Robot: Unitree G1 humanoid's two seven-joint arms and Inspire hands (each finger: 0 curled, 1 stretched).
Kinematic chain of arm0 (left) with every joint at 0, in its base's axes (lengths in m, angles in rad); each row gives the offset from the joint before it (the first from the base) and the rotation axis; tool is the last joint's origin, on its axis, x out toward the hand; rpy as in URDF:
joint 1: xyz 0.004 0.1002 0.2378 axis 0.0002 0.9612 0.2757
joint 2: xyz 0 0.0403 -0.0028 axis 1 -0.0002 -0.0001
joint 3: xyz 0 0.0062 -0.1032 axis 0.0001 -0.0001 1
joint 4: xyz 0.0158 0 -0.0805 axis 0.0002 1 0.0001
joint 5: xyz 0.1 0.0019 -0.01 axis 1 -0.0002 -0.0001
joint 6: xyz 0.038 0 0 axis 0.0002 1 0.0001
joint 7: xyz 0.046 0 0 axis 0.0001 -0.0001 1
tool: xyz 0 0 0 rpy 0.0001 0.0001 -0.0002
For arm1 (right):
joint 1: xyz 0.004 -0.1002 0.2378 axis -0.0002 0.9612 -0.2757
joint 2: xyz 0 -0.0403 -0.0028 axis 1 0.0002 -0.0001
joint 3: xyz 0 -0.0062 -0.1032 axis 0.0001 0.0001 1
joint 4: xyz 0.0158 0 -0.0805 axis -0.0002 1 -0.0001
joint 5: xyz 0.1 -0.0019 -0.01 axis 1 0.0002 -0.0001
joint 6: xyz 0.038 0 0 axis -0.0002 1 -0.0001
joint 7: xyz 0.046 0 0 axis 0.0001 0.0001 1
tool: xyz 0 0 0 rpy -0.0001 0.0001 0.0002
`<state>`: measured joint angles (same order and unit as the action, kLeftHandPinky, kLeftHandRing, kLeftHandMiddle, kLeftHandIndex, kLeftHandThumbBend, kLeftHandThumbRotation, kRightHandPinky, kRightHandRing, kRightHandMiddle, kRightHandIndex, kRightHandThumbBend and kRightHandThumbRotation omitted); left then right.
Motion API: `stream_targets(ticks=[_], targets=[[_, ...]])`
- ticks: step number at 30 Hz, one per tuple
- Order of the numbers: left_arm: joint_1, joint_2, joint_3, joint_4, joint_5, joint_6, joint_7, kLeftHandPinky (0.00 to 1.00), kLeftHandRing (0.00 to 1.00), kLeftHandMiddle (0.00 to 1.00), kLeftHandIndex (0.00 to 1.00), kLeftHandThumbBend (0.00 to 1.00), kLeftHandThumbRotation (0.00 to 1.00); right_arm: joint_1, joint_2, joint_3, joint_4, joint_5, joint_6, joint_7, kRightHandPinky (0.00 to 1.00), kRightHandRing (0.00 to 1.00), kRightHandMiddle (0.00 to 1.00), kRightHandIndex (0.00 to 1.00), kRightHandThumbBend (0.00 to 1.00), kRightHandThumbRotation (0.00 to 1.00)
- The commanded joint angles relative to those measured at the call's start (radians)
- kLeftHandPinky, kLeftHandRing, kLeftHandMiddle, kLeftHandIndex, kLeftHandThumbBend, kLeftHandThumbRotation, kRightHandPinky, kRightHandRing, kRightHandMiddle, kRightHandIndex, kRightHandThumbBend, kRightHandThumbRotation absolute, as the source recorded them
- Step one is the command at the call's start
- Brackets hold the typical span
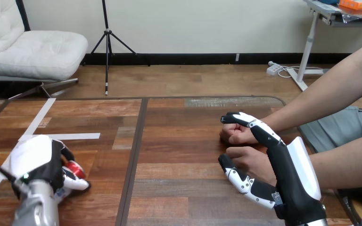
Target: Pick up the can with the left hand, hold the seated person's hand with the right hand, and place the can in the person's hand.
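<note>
1. Closest to me, I'm curling my left hand [37, 162] around the can [76, 169]. The fingers are wrapping round the far side and the thumb is tucking in round the near side, so it's a proper grip and not just a poke.
2. The can is standing tilted in my grip at the near left of the table [179, 188], red end peeking out past my fingers. It's looking like it's not yet off the wood. I'm coming from the side, with my hand nearly level.
3. Over on the near right, I'm holding my right hand [292, 179] spread wide, thumb [238, 179] low and fingers [259, 129] reaching out long.
4. The person's nearer hand [250, 159] is sitting below that gap, well clear of my palm. I'm not clamping down on it, more hovering above it, probably to get it steady and waiting as a landing spot.
5. Just beyond, my fingertips are reaching over the person's farther hand [233, 135], which is balled into a loose fist on the table.
6. Both of their hands are turned down or closed, so I'm thinking one needs opening up before any hand-off. The can and those hands are sitting well apart.
7. Farther out on the left, white tape [70, 136] is marking the table.
</note>
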<state>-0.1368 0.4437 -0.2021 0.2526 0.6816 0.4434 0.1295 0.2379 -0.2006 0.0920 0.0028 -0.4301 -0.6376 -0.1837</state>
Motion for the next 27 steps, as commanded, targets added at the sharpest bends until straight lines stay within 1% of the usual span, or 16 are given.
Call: stream_targets(ticks=[1,13,27], targets=[[-0.031,-0.013,0.056,-0.056,-0.027,-0.065,0.076,0.41,0.47,0.52,0.53,0.82,0.00,-0.039,-0.004,-0.017,-0.040,0.013,-0.012,-0.002,0.87,0.86,0.83,0.76,0.44,0.00],[-0.020,-0.008,0.067,-0.055,-0.044,-0.134,0.123,0.42,0.46,0.51,0.51,0.84,0.00,-0.044,-0.002,-0.014,-0.036,-0.001,-0.013,-0.008,0.86,0.86,0.82,0.75,0.44,0.00],[-0.017,-0.011,0.080,-0.053,-0.050,-0.183,0.144,0.40,0.44,0.48,0.49,0.86,0.00,-0.045,0.000,-0.014,-0.036,-0.004,-0.007,-0.009,0.85,0.86,0.82,0.75,0.44,0.00]])
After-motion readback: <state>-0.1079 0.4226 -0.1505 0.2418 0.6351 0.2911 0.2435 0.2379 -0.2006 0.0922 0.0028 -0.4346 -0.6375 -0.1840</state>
